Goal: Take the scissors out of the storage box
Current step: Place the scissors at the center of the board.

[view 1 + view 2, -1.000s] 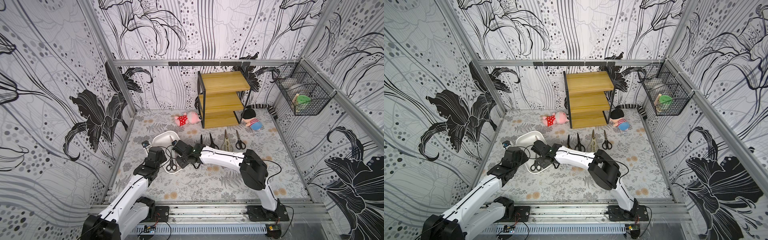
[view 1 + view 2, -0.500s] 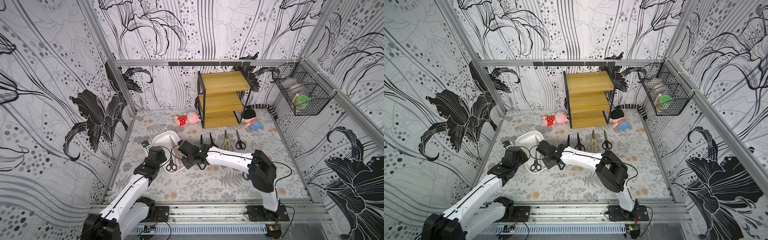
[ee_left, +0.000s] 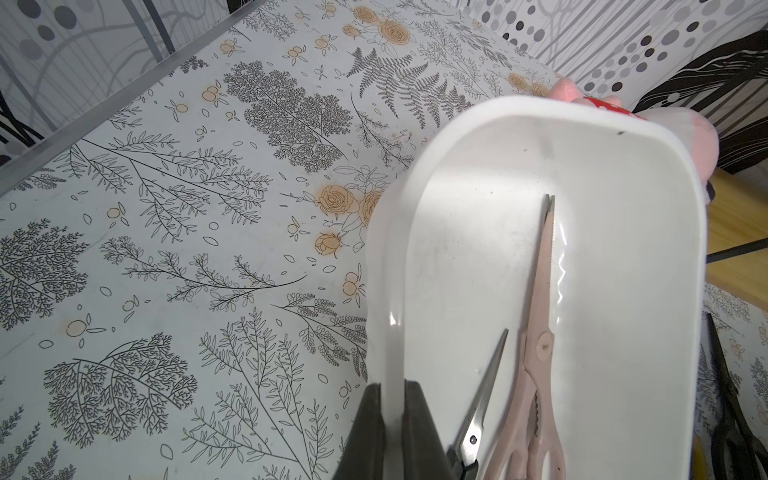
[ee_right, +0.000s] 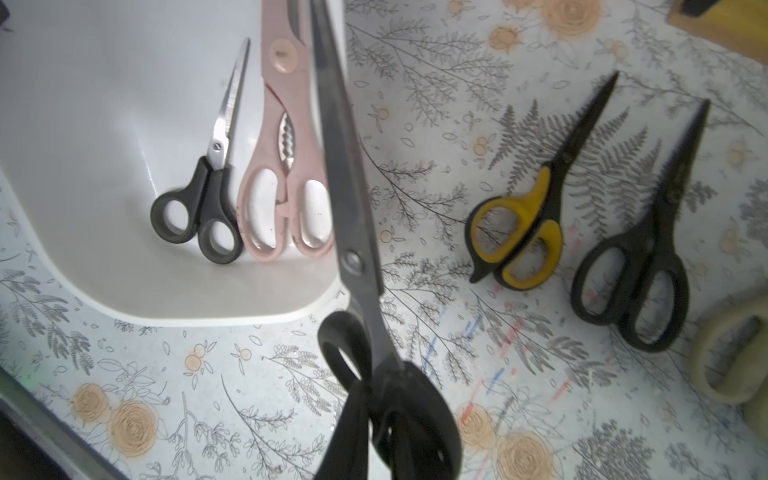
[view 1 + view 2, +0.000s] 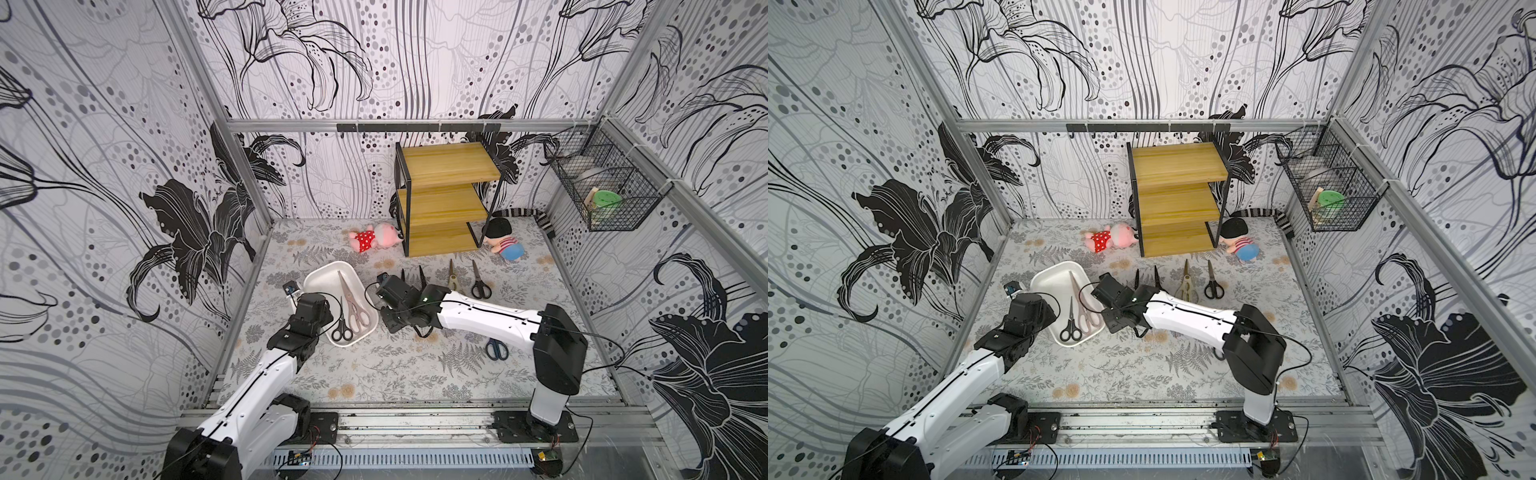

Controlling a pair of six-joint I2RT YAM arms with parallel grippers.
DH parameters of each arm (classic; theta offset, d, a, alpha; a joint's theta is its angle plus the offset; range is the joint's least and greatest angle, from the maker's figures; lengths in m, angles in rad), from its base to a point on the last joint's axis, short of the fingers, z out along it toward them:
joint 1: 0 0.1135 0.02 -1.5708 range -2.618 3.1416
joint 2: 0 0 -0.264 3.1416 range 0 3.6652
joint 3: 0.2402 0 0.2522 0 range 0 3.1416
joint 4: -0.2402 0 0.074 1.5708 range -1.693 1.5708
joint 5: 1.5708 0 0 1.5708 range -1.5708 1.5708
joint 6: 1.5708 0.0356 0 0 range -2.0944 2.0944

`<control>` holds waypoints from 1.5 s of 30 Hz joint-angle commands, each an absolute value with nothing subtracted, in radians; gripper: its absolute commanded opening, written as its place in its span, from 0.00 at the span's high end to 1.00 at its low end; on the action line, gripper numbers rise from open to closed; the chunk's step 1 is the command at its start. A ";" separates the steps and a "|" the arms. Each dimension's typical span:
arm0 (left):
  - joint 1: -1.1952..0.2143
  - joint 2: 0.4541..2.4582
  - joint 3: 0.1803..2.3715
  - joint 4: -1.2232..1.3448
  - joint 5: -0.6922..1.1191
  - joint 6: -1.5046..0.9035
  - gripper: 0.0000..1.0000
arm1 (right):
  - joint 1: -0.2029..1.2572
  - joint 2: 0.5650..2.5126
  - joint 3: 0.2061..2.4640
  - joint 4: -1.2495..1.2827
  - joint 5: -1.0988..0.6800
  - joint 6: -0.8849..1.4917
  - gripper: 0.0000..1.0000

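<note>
floral mat [image 5: 374, 365], lily wallpaper [image 5: 187, 216] all round. your left gripper [image 3: 391, 388] is clenched on the side wall of the storage box [image 5: 322, 277], pinning it. your right gripper [image 4: 399, 424] grasps the big black-handled scissors [image 4: 353, 199] by the handle. the blade crosses over the box edge and looks lifted off the mat. step in hand, imo: carrying this pair out to the row w/ the yellow-black pair [image 4: 523, 232] & black pair [image 4: 640, 270]. next move needs: swing clear of the rim, lower flat in a free spot nr them, then release. small black pair [image 4: 208, 199] & pink pair [image 4: 282, 174] lie side by side in the box, so two more trips.
</note>
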State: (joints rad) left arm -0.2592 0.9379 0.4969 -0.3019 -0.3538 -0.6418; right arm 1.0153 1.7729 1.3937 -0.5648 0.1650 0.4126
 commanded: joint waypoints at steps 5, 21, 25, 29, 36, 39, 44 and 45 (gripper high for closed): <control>-0.259 0.940 0.530 -0.262 -0.373 -0.637 1.00 | 0.931 1.582 1.127 -0.641 0.102 0.546 0.95; -0.259 0.939 0.528 -0.263 -0.361 -0.634 1.00 | 0.610 1.363 0.761 -0.624 -0.138 0.473 0.95; -0.259 0.938 0.527 -0.264 -0.361 -0.632 1.00 | 0.538 1.380 0.738 -0.611 -0.203 0.438 0.94; -0.260 0.936 0.526 -0.264 -0.361 -0.632 1.00 | 0.525 1.401 0.740 -0.589 -0.227 0.428 0.94; -0.259 0.933 0.526 -0.267 -0.362 -0.635 1.00 | 0.483 1.448 0.730 -0.572 -0.236 0.399 0.93; -0.260 0.928 0.526 -0.269 -0.365 -0.637 1.00 | 0.476 1.462 0.728 -0.569 -0.233 0.396 0.92; -0.259 0.924 0.524 -0.270 -0.366 -0.636 1.00 | 0.471 1.468 0.727 -0.573 -0.219 0.395 0.86; -0.259 0.924 0.525 -0.270 -0.367 -0.638 1.00 | 0.471 1.468 0.727 -0.573 -0.215 0.394 0.85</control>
